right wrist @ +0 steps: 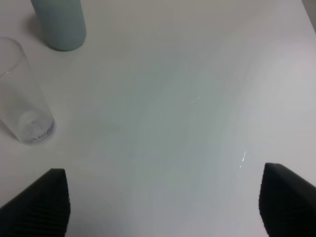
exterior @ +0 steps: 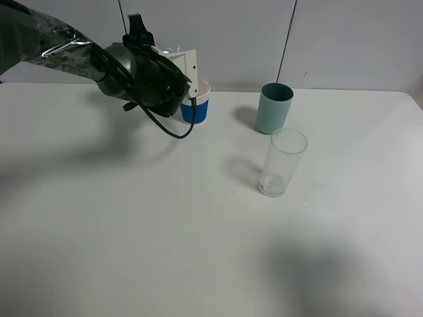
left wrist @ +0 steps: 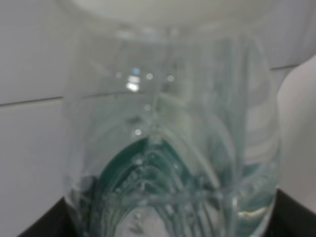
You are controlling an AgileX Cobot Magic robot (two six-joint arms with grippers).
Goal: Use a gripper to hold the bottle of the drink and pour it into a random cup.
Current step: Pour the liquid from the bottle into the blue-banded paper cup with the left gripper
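White surface [exterior: 132, 231], matt and plain, backed by a pale grey wall [exterior: 344, 39].

1. My left arm [exterior: 46, 43]: wrapped in a dark, shiny cover. It enters from the upper left of the high view and reaches over the far part of the surface, raised clear of it.

2. My left gripper [exterior: 162, 78]: black cylinder with its white bracket [exterior: 187, 64] turned toward the cup and sitting over the rim. A black cable [exterior: 173, 131] hangs in a loop beneath it. Jaws clenched on the bottle.

3. Bottle [left wrist: 168, 148]: clear plastic with green label colour showing through the ribbed wall. It fills my left wrist view, blurred by closeness. How far it is tipped I cannot tell.

4. Drink: I cannot tell its level through the blurred bottle wall.

5. Cup [exterior: 197, 109]: white paper with a blue band, upright near the far edge of the surface, partly covered by my left gripper in the high view.

6. Teal cup [exterior: 274, 107]: upright, to the right of the cup and well apart from it.

7. Glass [exterior: 283, 163]: tall, clear and upright, nearer than the teal cup and close to it without touching.

8. My right gripper [right wrist: 163, 207]: hangs over bare surface with the glass and teal cup off to one side. Its black fingertips [right wrist: 37, 205] are spread wide; jaws released, grasping nothing.
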